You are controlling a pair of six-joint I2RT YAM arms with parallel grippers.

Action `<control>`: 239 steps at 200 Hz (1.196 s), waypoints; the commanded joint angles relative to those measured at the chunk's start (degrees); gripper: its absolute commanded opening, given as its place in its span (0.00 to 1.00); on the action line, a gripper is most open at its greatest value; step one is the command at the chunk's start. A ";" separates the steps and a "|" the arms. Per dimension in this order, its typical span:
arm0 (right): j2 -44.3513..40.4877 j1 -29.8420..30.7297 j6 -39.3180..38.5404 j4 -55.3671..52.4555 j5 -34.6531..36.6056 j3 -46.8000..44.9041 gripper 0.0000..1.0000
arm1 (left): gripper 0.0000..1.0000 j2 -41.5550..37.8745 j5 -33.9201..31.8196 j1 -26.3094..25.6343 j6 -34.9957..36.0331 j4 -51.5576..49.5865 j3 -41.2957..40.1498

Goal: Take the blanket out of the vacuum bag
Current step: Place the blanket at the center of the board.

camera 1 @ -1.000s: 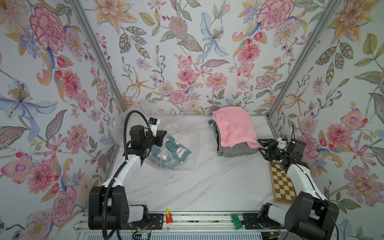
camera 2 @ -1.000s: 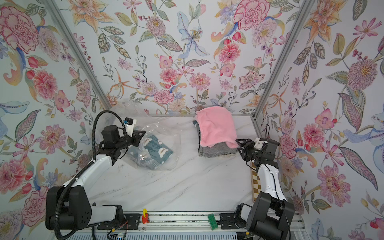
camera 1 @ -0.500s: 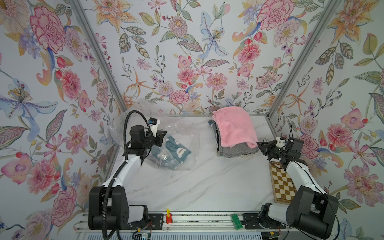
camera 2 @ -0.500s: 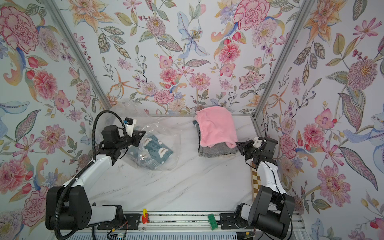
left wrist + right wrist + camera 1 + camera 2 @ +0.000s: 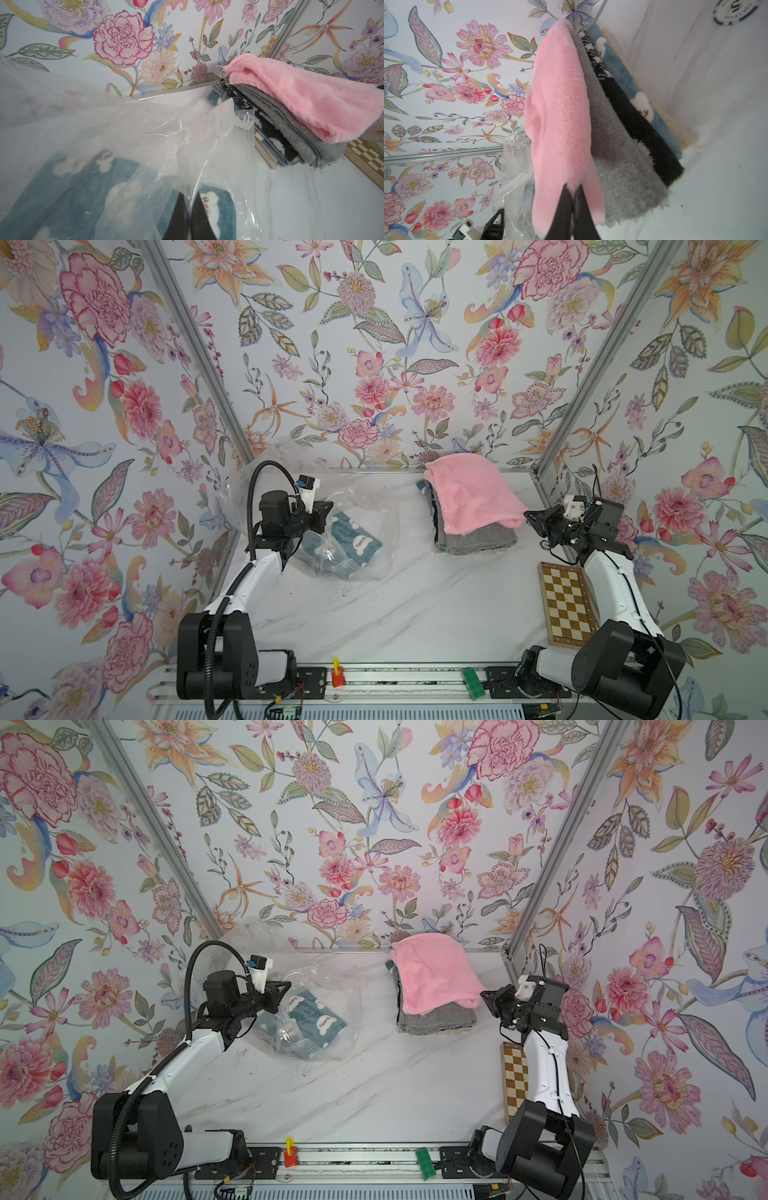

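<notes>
**Right gripper now shut at the pink stack; left arm not moving**

Since the frame a second ago, the right gripper [image 5: 528, 516] is sitting closed where it was gaping. The left arm is showing no visible shift.

- Right gripper: the fingers are pressing together, tips touching the hanging corner of the pink blanket [image 5: 469, 497] on top of the folded stack [image 5: 478, 539]. In the right wrist view I can't tell whether any pile is caught between them. That stack isn't the target.
- Left gripper [image 5: 190, 207]: it is pinching a fold of the vacuum bag [image 5: 124, 124], with film running up between the closed fingers.
- The blanket [image 5: 359, 537] (teal, white clouds) is lying folded inside the bag on the left side of the table [image 5: 415, 605], just beside the left gripper.

Handling, my read:
- The fleece is looking soft, light and floppy. It is going to compress under a pinch and drape rather than slide out as a slab.
- The film is looking thin, crinkly and slippery, so it is likely to drag along with the blanket unless anchored.
- The zip edge with the clear slider [image 5: 246, 118] is facing the stack, so the mouth is probably that side.
- Best hold: the folded corner nearest the mouth, biting several layers at once, with the left pinch acting as anchor.
</notes>
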 commanded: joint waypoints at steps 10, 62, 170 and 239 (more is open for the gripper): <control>0.13 -0.09 -9.39 -9.62 6.91 1.93 0.01 | 0.05 -0.97 -0.34 0.25 1.00 -0.16 1.83; -3.94 3.20 -15.43 -13.81 19.55 3.63 0.72 | 0.05 -1.05 -0.25 0.27 0.99 -0.08 1.76; -9.98 44.84 -70.47 2.31 58.80 -2.84 0.99 | 0.06 -0.97 -0.47 0.21 1.25 -0.42 1.92; -12.31 50.92 -108.20 10.28 61.49 -12.28 1.00 | 0.06 -1.06 -0.68 0.32 1.45 -0.69 2.01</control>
